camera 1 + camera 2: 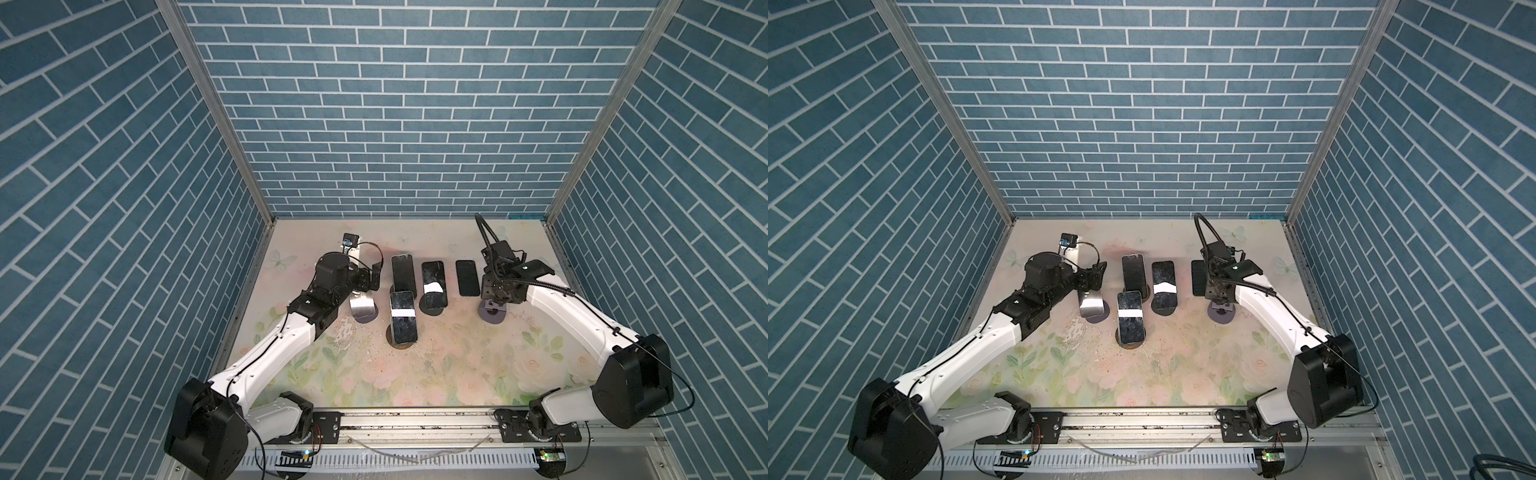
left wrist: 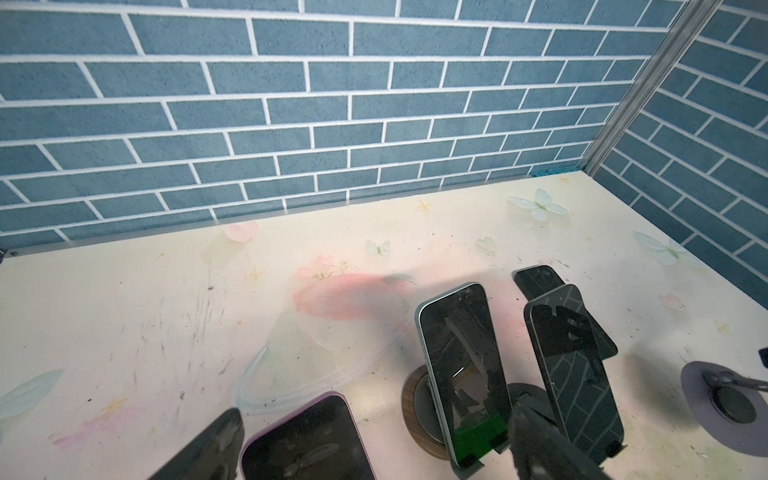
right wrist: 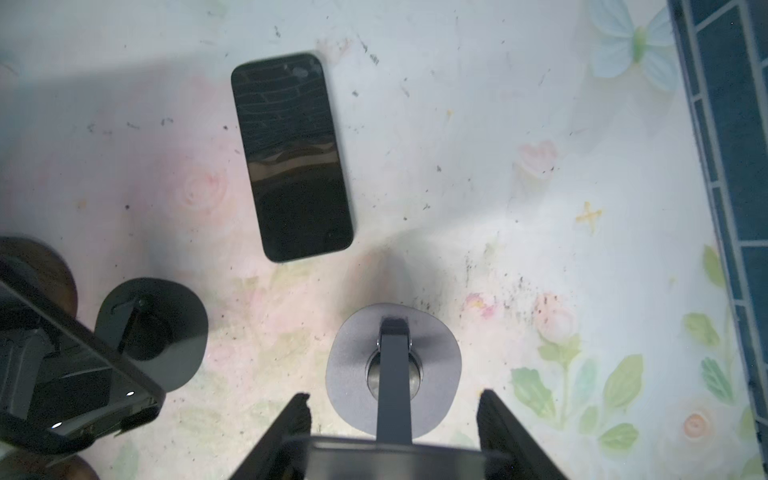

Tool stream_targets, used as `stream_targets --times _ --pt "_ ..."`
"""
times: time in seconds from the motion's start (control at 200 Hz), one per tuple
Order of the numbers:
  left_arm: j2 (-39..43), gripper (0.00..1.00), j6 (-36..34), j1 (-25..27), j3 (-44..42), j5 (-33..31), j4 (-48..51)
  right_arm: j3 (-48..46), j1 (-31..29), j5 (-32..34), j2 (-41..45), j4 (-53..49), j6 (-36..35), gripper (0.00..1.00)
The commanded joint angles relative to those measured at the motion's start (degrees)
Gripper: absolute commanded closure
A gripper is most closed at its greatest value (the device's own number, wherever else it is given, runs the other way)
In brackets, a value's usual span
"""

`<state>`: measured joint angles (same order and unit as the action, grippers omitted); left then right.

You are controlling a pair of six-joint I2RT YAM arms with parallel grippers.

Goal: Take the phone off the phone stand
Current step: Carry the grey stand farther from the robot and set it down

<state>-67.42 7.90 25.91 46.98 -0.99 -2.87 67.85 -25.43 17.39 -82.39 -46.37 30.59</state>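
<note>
- Over on the right of the table [image 1: 415, 374], the right gripper [image 3: 394, 397] is pointed straight down over the grey stand [image 3: 353, 374]. Its fingers [image 3: 297, 432] are closed in against the two sides of the stand's top plate, so that plate is what's being gripped.
- The black phone [image 3: 291, 158] is already off that stand. It's laid flat on the table, screen up, just behind the stand and a bit toward the middle, clear of the gripper.
- Over on the left, the left gripper [image 2: 372, 415] is spread wide open, and the purple-edged phone [image 2: 303, 444] is seen between its fingers [image 2: 208, 449].
- That phone is leaned back on a stand with a round purple base [image 1: 1105, 311]. Whether it's touched by either finger can't be told from these views.
- Between the two arms, three more phones are propped up on stands. The front phone [image 1: 402, 322] is set on a wooden base, the back phone [image 1: 403, 272] is just behind it, and the third phone [image 1: 433, 286] is parked on a black base next to those two.
</note>
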Motion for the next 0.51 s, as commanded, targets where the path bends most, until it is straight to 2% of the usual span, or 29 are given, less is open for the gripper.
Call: stream_targets --times 0.0,0.315,0.5 --pt "0.74 0.00 -0.84 0.20 -0.79 -1.10 -0.55 5.50 2.46 0.98 -2.43 -1.11 -5.00 0.54" --pt "1.77 0.00 -1.31 0.24 -1.28 -2.25 0.54 17.70 10.58 -4.28 -14.44 3.12 -8.79 0.54" --pt "2.89 0.00 -1.83 0.25 -2.22 -3.47 0.85 24.48 12.80 -3.86 -21.50 3.74 -8.13 0.53"
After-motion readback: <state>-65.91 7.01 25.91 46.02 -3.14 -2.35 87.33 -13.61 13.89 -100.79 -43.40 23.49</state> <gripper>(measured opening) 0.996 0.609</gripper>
